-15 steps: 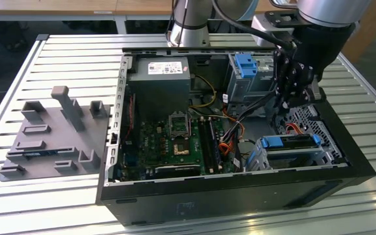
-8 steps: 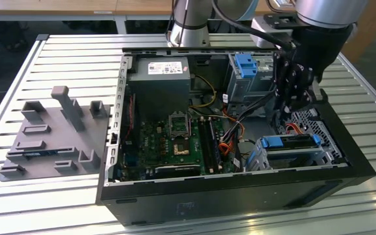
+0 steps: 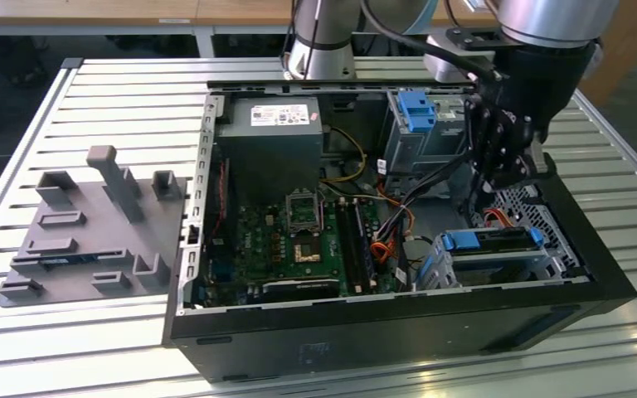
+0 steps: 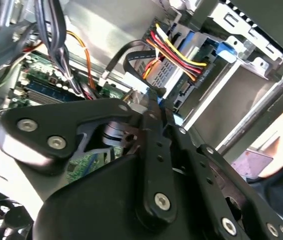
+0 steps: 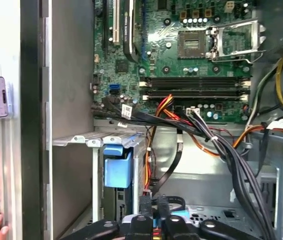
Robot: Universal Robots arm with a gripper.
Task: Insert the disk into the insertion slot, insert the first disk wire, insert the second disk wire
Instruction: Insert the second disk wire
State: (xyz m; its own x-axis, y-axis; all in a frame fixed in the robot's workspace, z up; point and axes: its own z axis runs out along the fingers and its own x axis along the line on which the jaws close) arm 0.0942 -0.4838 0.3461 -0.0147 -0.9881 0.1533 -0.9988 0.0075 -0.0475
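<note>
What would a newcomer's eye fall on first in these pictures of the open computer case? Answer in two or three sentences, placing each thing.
The black gripper hangs inside the open computer case, toward the exterior view's right. Just below it the disk, bright blue at its carrier, sits in the insertion slot near the case's front corner. The green motherboard and a tangle of red, orange and black wires fill the middle of the case.
</note>
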